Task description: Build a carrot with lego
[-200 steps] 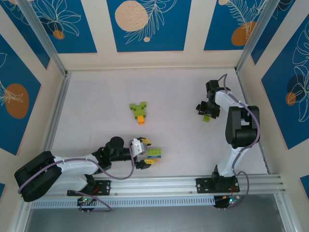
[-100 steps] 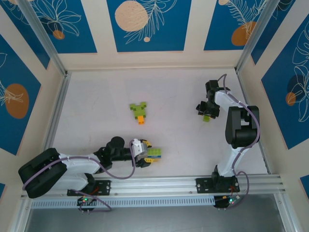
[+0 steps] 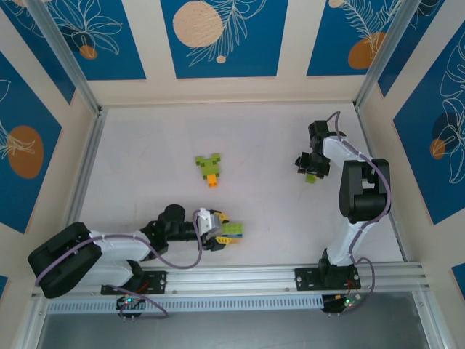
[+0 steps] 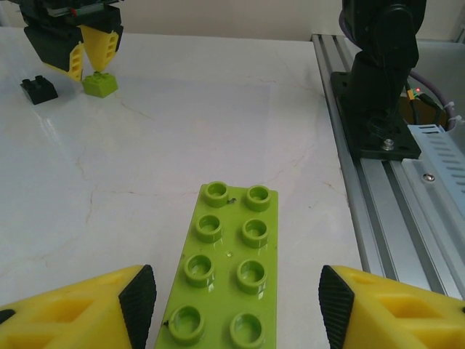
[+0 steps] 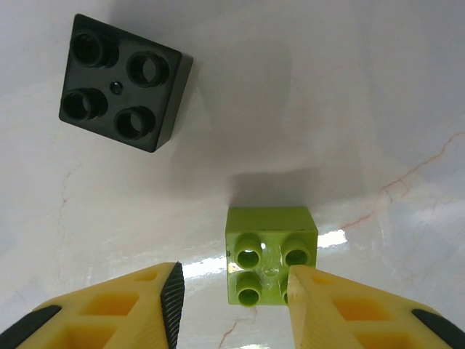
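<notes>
My right gripper sits low over the table, my left one higher, and each hides part of the lego it works on.

My left gripper [image 4: 236, 302] stands spread, its yellow fingers [image 4: 80, 313] on either side of a long lime brick [image 4: 227, 280] with 2 rows of 4 studs. The brick's near end is cut off by the frame edge, so I cannot tell how far back between the fingers it reaches. 1 pad sits just beside the brick's long edge; I cannot tell whether it touches. The other pad stands apart from the brick with bare table between, so nothing is pinched. From the top camera this brick seems to lie on something blue, too small to make out.

Ahead of these fingertips the white table [image 4: 182, 145] is open. Off to 1 side the aluminium rail [image 4: 407, 218] and the right arm's base [image 4: 378, 80] close in.

My right gripper [image 5: 232, 291] is partly spread and straddles a small lime brick [image 5: 270, 265]. 1 finger covers the 4th stud and touches that side of the brick. The other pad stands apart from it, so this brick is not pinched either. A black brick [image 5: 123, 83] with 4 studs lies beyond the fingertips, on the free finger's side, with bare table between it and the lime one.

A green and orange cluster [image 3: 209, 169] rests mid-table, well apart from both grippers. Its separate pieces are too small to count.
</notes>
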Motion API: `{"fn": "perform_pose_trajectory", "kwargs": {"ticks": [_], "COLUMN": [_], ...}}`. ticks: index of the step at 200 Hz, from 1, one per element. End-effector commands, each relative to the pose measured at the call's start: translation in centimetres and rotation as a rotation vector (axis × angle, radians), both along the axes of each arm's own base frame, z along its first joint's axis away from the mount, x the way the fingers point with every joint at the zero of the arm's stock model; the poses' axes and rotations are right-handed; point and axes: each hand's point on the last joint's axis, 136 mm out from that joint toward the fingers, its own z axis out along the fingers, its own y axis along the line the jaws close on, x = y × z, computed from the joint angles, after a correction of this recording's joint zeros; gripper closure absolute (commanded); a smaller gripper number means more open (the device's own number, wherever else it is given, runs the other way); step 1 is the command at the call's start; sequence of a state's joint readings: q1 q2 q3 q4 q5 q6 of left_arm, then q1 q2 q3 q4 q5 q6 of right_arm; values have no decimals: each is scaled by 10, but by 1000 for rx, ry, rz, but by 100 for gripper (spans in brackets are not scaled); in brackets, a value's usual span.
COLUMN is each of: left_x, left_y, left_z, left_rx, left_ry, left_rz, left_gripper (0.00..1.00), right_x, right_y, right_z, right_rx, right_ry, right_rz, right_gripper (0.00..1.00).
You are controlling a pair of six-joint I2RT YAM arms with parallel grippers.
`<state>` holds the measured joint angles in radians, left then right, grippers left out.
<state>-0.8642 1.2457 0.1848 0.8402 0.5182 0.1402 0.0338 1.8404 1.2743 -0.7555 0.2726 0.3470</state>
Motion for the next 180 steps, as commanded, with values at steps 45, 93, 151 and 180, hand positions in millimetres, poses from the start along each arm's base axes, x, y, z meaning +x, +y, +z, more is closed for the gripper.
{"fn": "perform_pose_trajectory", "kwargs": {"ticks": [45, 93, 151, 180], "left_x": [-1, 0, 1, 1], "left_y": [-2, -2, -5, -6], "left_z": [1, 3, 0, 0], "left_rx": [-37, -42, -30, -34], "left_ry": [5, 4, 14, 13], "left_rz": [-45, -45, -55, -59], "left_gripper": [40, 45, 52, 53], "right_x": [-6, -7, -10, -12], "right_y": [7, 1, -2, -4], "right_z": [1, 6, 27, 31], "right_rx": [18, -14, -20, -18], "right_ry": [23, 20, -22, -27], "right_rz": [20, 10, 7, 2], "right_gripper": [55, 53, 53, 54]}}
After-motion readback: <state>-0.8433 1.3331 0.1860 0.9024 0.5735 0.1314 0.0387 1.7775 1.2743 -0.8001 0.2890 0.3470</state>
